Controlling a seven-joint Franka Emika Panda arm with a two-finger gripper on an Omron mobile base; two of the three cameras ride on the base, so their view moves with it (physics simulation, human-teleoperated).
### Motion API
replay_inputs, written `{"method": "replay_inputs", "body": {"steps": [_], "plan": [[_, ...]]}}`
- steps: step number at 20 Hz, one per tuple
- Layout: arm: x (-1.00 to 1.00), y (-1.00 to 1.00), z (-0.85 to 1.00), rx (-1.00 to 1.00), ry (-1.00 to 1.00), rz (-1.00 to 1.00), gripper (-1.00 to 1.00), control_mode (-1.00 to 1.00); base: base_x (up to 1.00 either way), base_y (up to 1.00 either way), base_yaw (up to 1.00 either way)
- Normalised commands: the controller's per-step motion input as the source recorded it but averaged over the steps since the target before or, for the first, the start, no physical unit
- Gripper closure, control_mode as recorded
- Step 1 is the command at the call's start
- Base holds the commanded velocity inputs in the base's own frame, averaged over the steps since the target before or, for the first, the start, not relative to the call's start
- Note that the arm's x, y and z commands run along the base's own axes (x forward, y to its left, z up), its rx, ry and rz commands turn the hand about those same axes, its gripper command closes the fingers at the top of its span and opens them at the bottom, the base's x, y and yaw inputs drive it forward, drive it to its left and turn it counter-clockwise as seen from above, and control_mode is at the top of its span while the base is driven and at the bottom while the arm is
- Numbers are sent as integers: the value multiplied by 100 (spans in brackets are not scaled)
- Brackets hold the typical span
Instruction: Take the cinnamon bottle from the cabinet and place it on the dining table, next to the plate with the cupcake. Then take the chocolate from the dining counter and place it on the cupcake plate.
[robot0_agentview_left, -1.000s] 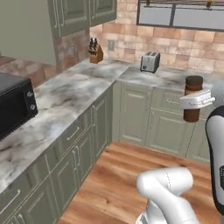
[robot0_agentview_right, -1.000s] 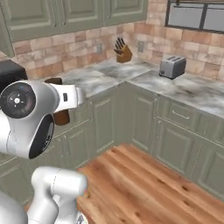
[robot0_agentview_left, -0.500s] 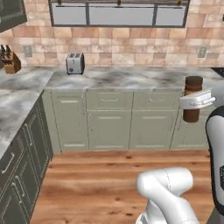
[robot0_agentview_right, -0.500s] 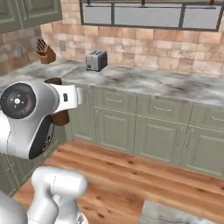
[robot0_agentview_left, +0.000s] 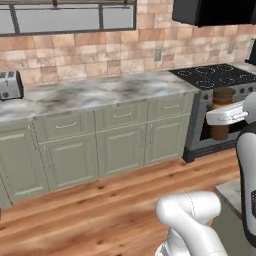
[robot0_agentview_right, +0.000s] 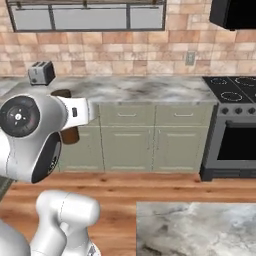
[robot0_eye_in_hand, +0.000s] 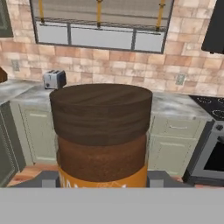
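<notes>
The cinnamon bottle (robot0_eye_in_hand: 101, 135), a small upright brown cylinder with a darker brown, wood-grained cap and an orange band round its middle, stood held in the white arm's two-finger gripper (robot0_agentview_left: 220, 116), whose jaws were pressed against its sides, carried in the air well above the honey-coloured plank floor (robot0_agentview_left: 100, 210). In the left base view the bottle (robot0_agentview_left: 221, 114) showed its cap above and its body below the white hand, in front of the black-and-steel stove (robot0_agentview_left: 215, 95) with its dark burners. In the right base view only a sliver of it (robot0_agentview_right: 67, 135) showed behind the arm's big white joint, in front of the sage-green base cabinets (robot0_agentview_right: 130, 140). Faint pale marks ran along the orange band in the hand view, too cut off and blurred to read as lettering; no brand or label could be made out anywhere. Relative to the stove, the long grey-white veined marble wall counter (robot0_agentview_left: 95, 92) ran off to its left over panelled green doors and drawers with thin metal pulls. At the far end of that counter from the stove stood a small silver two-slot toaster (robot0_agentview_right: 41, 73). Above the counter rose a wall of mixed tan and pink brick (robot0_agentview_right: 125, 47) with a white outlet plate (robot0_agentview_right: 190, 58), and a wide dark-framed window (robot0_agentview_right: 85, 15). A black range hood (robot0_agentview_left: 215, 11) hung over the stove. In front of the stove, at the lower edge of the right base view, lay a corner of the marble-topped dining table (robot0_agentview_right: 200, 230).
</notes>
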Motion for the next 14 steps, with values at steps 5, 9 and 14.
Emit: {"method": "replay_inputs", "body": {"steps": [5, 9, 14], "plan": [[0, 0, 0, 0, 0, 0, 100, 100, -5, -17, -70], [0, 0, 0, 0, 0, 0, 100, 100, 12, 38, -60], [0, 0, 0, 0, 0, 0, 100, 100, 22, 62, -53]]}}
